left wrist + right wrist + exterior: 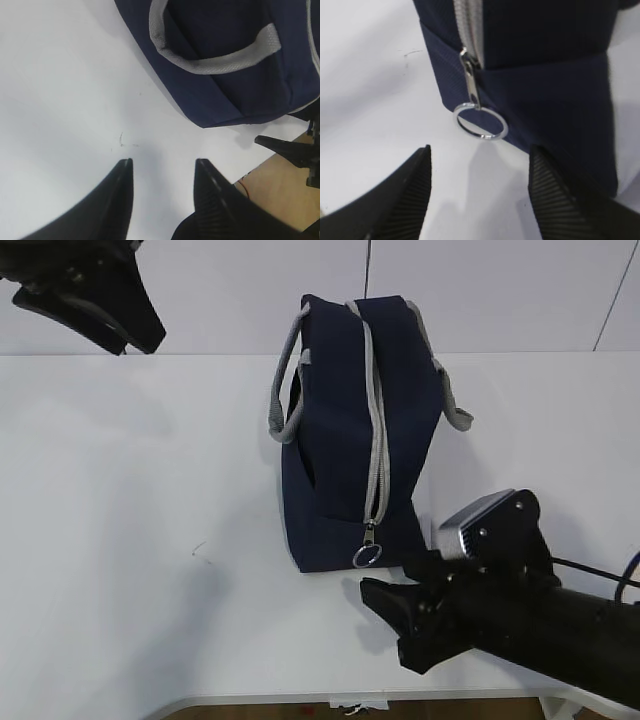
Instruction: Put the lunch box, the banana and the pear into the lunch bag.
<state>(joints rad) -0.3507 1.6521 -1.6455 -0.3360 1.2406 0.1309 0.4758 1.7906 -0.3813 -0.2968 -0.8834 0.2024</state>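
A boxy navy-blue fabric lunch bag (355,430) with grey loop handles stands zipped at the white counter (120,540) centre. The right claw (480,190) gapes empty before its metal ring pull (480,123). The left claw (162,192) hangs open, empty.

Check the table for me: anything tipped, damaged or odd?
Nothing looks damaged or spilled. The lunch bag stands upright, its zipper shut with the ring pull at the near end. Only a faint scuff marks the table.
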